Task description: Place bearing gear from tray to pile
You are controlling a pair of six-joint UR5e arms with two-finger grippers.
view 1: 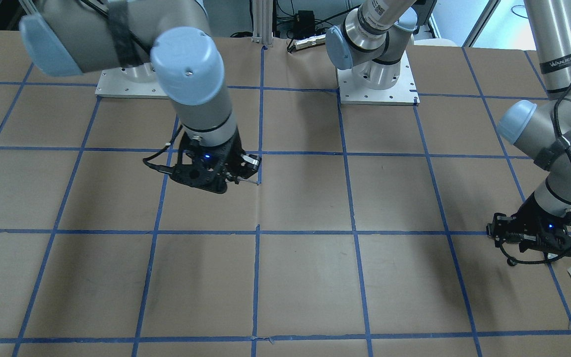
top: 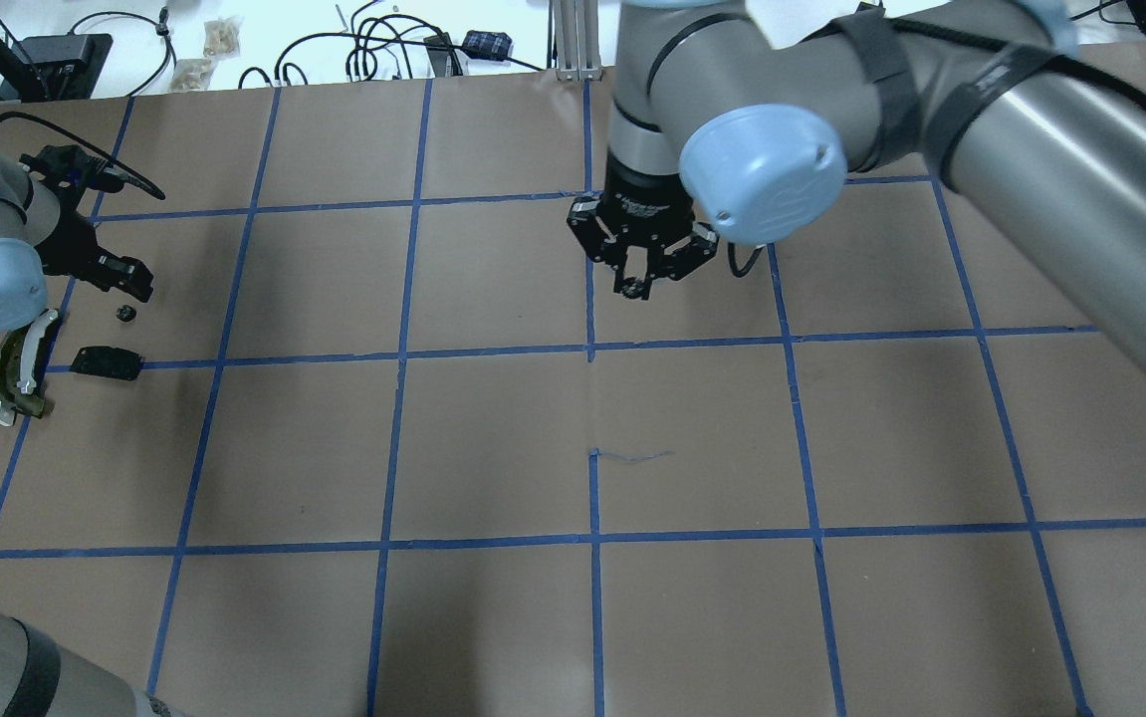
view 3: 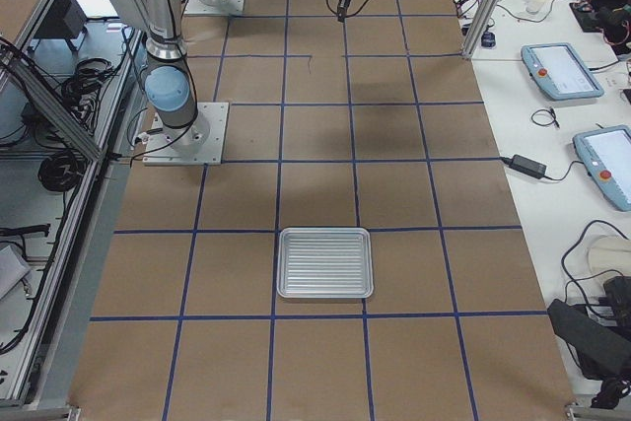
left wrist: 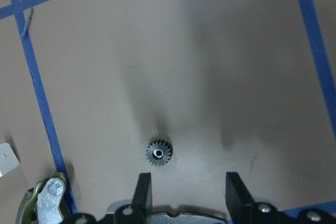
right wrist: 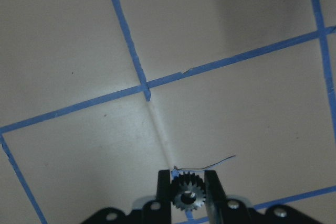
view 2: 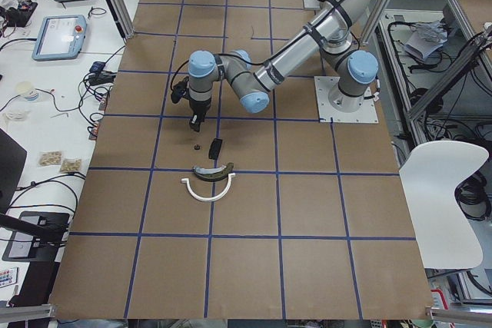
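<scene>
Bearing gear sits pinched between the narrow-set fingers of the right gripper over mid-table, well apart from the tray, while the left gripper, fingers wide, hovers over a second gear lying near the pile at the table's left end, apparently not touching it.

Black toothed bearing gear pinched between right fingers, second gear flat beside pile, silvery ridged tray well apart.
</scene>
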